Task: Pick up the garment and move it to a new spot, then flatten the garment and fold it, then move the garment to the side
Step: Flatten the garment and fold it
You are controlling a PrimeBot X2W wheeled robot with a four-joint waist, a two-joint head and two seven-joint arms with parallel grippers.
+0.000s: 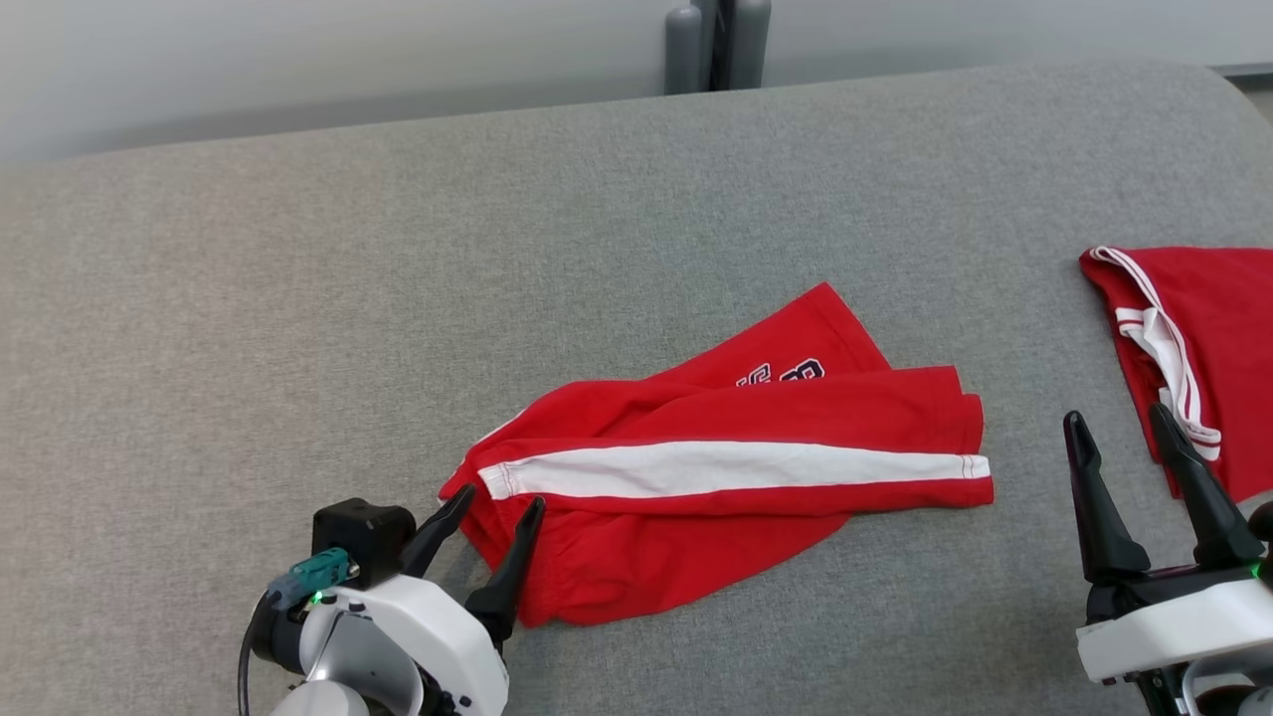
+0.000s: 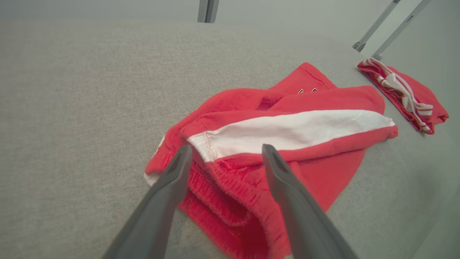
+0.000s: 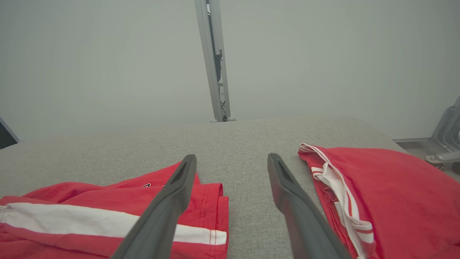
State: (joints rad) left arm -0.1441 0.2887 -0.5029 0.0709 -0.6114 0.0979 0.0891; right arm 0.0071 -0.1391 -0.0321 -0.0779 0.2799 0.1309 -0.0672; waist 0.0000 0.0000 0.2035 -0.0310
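red shorts (image 1: 716, 477): soft knit, loosely crumpled, near the front middle of the grey pad (image 1: 398, 298); broad white stripe (image 1: 736, 467) along the top fold, stitched across at both ends.

head view: dark lettering (image 1: 786, 375) on the upper leg, partly tucked under a fold, not readable.

left wrist view: gathered waistband (image 2: 222, 194) at the near end, puckered and ribbed, seen close; lettering reduced there to a sliver.

right wrist view: double-stitched leg hems (image 3: 212, 201) at the right end of the shorts, bare grey weave just beyond.

left claw (image 1: 502, 495): spread wide, nothing pinched, tips at the waistband end of the shorts; touching the cloth or just above it, cannot tell.

right claw (image 1: 1116, 412): spread wide, nothing pinched, pointing along the bare strip between the shorts and a second red garment (image 1: 1213, 328).

second red garment: white-piped edges, folded fairly flat, apart from the shorts; cut off by the right edge in head view, seen whole but small from the left wrist.

grey pad: coarse woven cloth, matte, rounded far corner.

metal post (image 3: 215, 61): slim, grey, upright behind the pad's far edge; top cut off.
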